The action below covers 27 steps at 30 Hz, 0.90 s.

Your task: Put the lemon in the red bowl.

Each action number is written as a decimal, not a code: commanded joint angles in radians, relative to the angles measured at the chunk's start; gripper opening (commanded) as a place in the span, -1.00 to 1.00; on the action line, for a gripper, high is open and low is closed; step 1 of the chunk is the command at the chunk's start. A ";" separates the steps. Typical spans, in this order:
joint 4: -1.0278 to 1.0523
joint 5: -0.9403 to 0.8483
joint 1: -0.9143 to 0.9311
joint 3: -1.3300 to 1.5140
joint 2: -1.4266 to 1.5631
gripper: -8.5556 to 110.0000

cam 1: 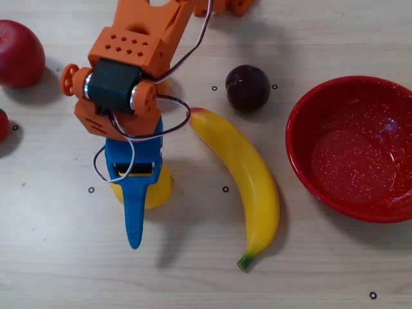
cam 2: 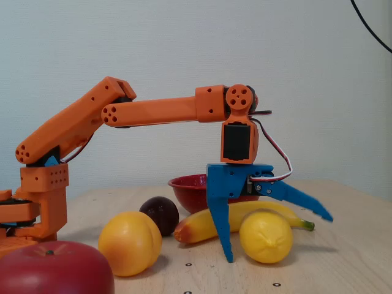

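Note:
The lemon [cam 2: 265, 236] lies on the wooden table, small and bright yellow. In the overhead view the lemon [cam 1: 162, 188] is mostly hidden under the blue gripper [cam 1: 134, 215]. The gripper [cam 2: 280, 239] is open around it: one finger [cam 2: 223, 236] points down to the table beside the lemon, the other finger [cam 2: 300, 202] spreads out over its other side. I cannot tell whether either finger touches the lemon. The red bowl [cam 1: 309, 167] stands empty at the right of the overhead view, and the red bowl [cam 2: 187, 187] shows behind the gripper in the fixed view.
A banana [cam 1: 248, 183] lies between lemon and bowl. A dark plum [cam 1: 248, 87] sits behind it. A red apple [cam 1: 19, 55] is at the top left. An orange-yellow fruit [cam 2: 130, 242] lies near the arm's base in the fixed view.

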 commanded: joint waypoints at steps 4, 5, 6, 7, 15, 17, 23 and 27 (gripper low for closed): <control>0.008 0.034 0.044 -0.067 0.040 0.10; 0.006 0.035 0.043 -0.067 0.040 0.09; 0.006 0.037 0.043 -0.067 0.040 0.08; 0.005 0.038 0.041 -0.067 0.040 0.05; 0.000 0.051 0.038 -0.067 0.040 -0.07; 0.002 0.054 0.037 -0.067 0.040 -0.10; -0.002 0.060 0.035 -0.066 0.038 -0.20; -0.003 0.060 0.035 -0.066 0.038 -0.28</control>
